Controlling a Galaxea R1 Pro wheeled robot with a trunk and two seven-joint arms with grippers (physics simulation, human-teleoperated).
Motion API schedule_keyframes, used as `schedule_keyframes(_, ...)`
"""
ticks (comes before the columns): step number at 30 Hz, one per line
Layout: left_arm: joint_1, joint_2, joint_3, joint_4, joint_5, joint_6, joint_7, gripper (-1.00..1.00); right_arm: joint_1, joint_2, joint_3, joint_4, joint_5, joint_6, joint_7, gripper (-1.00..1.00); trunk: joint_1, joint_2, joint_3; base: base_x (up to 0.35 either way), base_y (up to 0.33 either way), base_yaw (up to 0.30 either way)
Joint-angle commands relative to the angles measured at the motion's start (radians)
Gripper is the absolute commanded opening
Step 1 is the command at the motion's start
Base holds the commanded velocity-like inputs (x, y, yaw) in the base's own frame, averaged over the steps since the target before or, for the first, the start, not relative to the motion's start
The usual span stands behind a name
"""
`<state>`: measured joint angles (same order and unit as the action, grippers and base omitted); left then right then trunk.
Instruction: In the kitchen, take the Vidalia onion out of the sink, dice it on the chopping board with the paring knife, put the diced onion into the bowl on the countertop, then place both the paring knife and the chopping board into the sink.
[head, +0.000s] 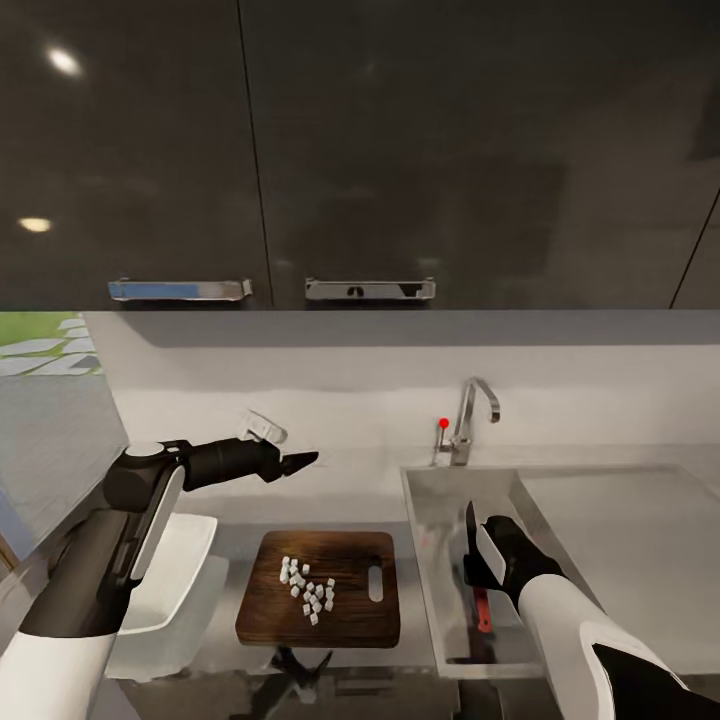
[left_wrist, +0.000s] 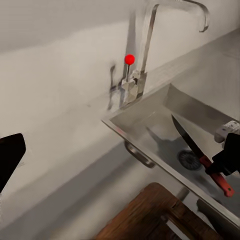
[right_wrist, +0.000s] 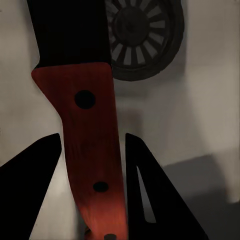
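Two arms are out over the countertop (head: 560, 455), and the right one is the busy one. Its gripper (head: 478, 572) hangs over the sink (head: 430, 560), its fingers (right_wrist: 150, 200) closed around the red handle of the paring knife (head: 472, 540), whose dark blade points up and away from the basin floor. From the right wrist camera the handle (right_wrist: 92, 165) runs between the two dark fingers, with the round drain (right_wrist: 142, 35) just beyond the blade. The left wrist camera catches the same knife (left_wrist: 197, 152) tilted over the basin, above the drain, below the curved chrome faucet (left_wrist: 150, 45) with its red dot.

Left of the sink the chopping board (head: 320, 590) lies flat on the counter, slot handle toward the basin, with a scatter of small white diced onion (head: 308, 590) pieces on its middle. The bowl (head: 175, 580) sits further left, partly behind the left arm. The left gripper (head: 295, 462) is held raised above the counter behind the board, pointing toward the faucet, touching nothing; I cannot tell whether its fingers are parted or together.
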<state>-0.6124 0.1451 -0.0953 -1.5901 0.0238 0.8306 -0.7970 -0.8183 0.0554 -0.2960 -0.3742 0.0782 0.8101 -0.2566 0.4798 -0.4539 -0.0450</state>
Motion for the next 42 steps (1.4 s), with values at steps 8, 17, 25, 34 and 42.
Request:
schedule_keyframes(8,-0.001,0.001,-0.003,-0.001,0.002,0.007,-0.001,1.00,-0.001,0.001,-0.008,-0.002,0.008,0.004,0.000,-1.00,0.001,-0.002,-0.002,0.091,0.000,0.000)
schedule_keyframes(17,-0.001,0.001,-0.003,-0.001,0.002,0.007,-0.001,1.00,-0.001,0.001,-0.008,0.071,0.008,0.004,-0.001,-1.00,0.001,-0.002,-0.002,0.002,0.000,0.000)
schedule_keyframes(25,-0.001,0.001,-0.003,-0.001,0.002,0.007,-0.001,1.00,-0.001,0.001,-0.008,0.083,0.008,0.004,-0.001,-1.00,0.001,-0.002,-0.002,0.000,0.000,0.000)
schedule_keyframes(34,-0.001,0.001,-0.003,-0.001,0.002,0.007,-0.001,1.00,-0.001,0.001,-0.008,0.094,0.008,-0.029,-0.001,-1.00,0.001,-0.002,-0.002,0.000,0.000,0.000)
schedule_keyframes(42,-0.001,0.001,-0.003,0.000,0.002,0.007,-0.001,1.00,-0.001,0.001,-0.008,0.113,0.008,-0.046,-0.001,1.00,0.001,-0.002,-0.002,0.000,0.000,0.000)
